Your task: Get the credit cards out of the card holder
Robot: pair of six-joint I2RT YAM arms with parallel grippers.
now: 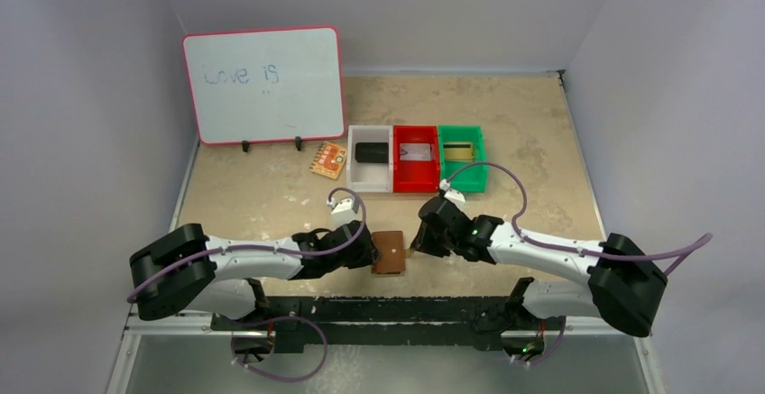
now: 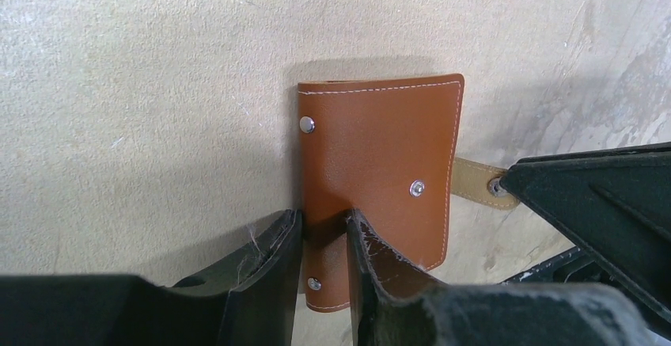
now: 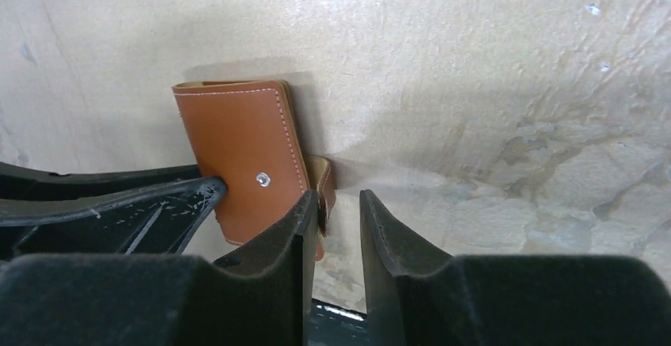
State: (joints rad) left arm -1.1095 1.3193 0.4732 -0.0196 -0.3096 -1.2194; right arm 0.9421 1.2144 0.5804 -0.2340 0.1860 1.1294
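The card holder (image 1: 390,251) lies folded shut on the table, brown leather side up, between my two grippers. My left gripper (image 1: 370,254) is shut on the holder's (image 2: 380,156) left edge, one finger on each side of the leather, jaws (image 2: 323,215) close together. My right gripper (image 3: 339,195) is open at the holder's (image 3: 237,148) right side. The tan closing tab (image 3: 323,184) sits against the inner face of its left finger. No credit cards show at the holder. A pale card (image 1: 414,152) lies in the red bin and a dark-and-tan card (image 1: 459,151) in the green bin.
Three bins stand in a row behind the holder: white (image 1: 356,173) with a flat black thing in it, red (image 1: 415,180), green (image 1: 476,155). An orange spiral notebook (image 1: 328,159) lies left of them. A whiteboard (image 1: 263,85) leans at the back left.
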